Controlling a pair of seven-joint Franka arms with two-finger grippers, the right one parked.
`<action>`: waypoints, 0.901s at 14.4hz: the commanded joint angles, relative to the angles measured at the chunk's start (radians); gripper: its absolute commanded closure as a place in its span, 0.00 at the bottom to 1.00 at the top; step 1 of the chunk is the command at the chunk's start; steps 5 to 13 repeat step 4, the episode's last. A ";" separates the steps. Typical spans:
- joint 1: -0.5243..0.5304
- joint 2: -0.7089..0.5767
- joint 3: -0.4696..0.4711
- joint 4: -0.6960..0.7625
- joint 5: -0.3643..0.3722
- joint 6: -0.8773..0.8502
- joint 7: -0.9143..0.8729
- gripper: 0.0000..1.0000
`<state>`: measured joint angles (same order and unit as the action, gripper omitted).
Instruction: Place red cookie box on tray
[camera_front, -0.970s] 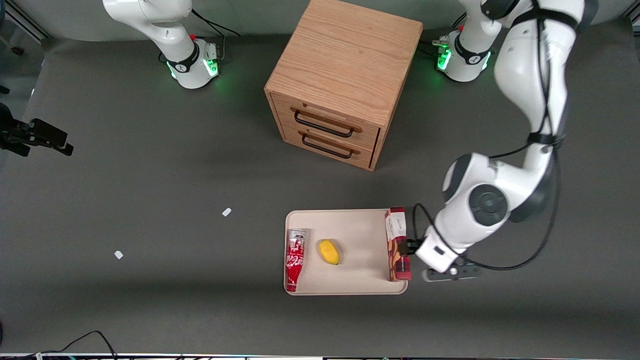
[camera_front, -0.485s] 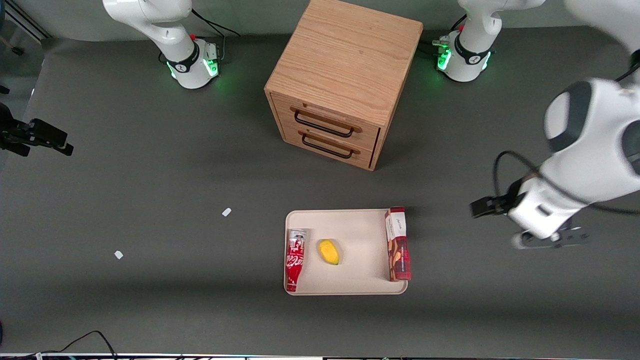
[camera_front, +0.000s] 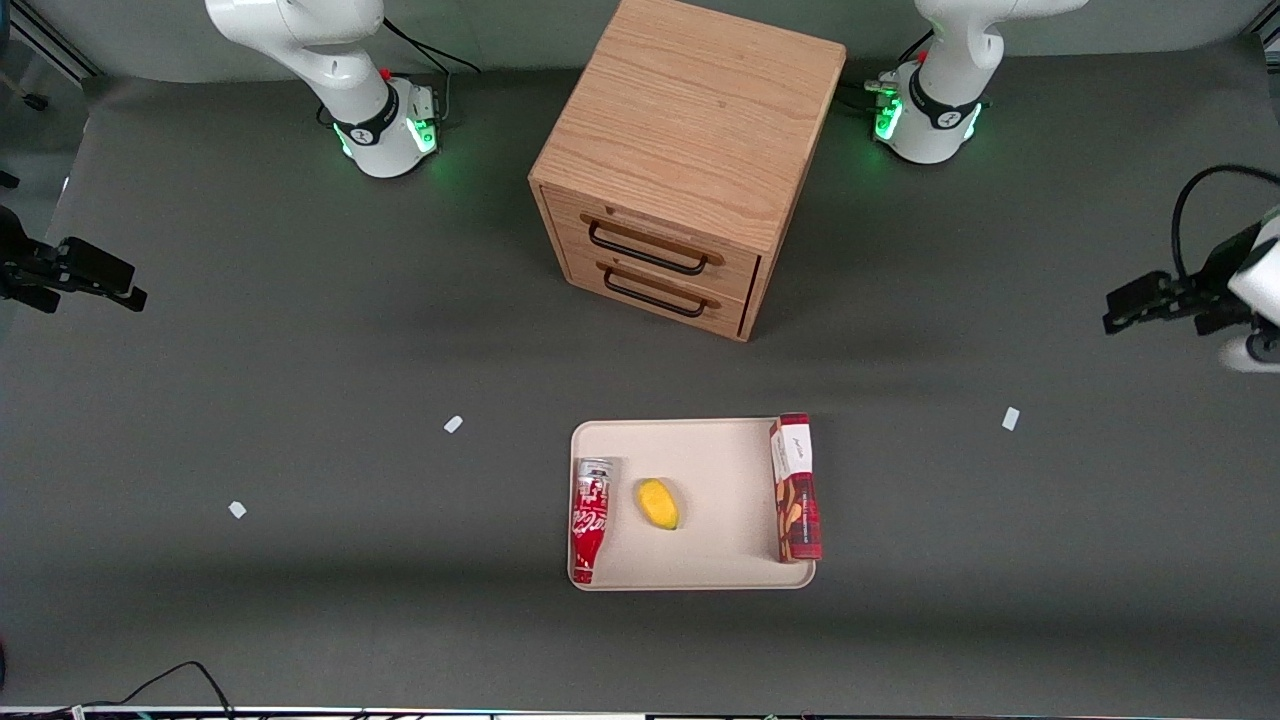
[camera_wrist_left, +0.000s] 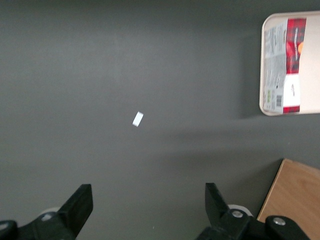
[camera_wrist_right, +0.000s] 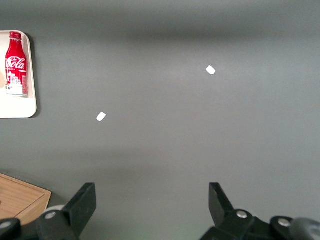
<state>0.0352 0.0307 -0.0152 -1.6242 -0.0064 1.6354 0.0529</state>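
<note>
The red cookie box (camera_front: 796, 490) stands on its long narrow side on the beige tray (camera_front: 720, 560), along the tray's edge toward the working arm's end. It also shows in the left wrist view (camera_wrist_left: 287, 62), on the tray (camera_wrist_left: 312, 75). My left gripper (camera_front: 1125, 305) hangs above the bare table, well away from the tray toward the working arm's end and farther from the front camera than the tray. In the left wrist view the gripper (camera_wrist_left: 148, 195) is open and empty, with only grey table between the fingers.
A red-and-white soda bottle (camera_front: 590, 520) and a yellow fruit (camera_front: 658, 503) also lie on the tray. A wooden drawer cabinet (camera_front: 690, 160) stands farther from the front camera than the tray. A white scrap (camera_front: 1011, 418) lies near the gripper, and two more (camera_front: 453, 424) lie toward the parked arm's end.
The gripper has let go of the cookie box and drawn away from the tray toward the working arm's end of the table. The box has stayed on the tray.
</note>
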 joint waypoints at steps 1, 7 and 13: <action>-0.005 -0.118 0.000 -0.114 0.000 0.006 0.018 0.00; -0.005 -0.130 0.000 -0.114 0.002 -0.006 0.021 0.00; -0.005 -0.130 0.000 -0.114 0.002 -0.006 0.021 0.00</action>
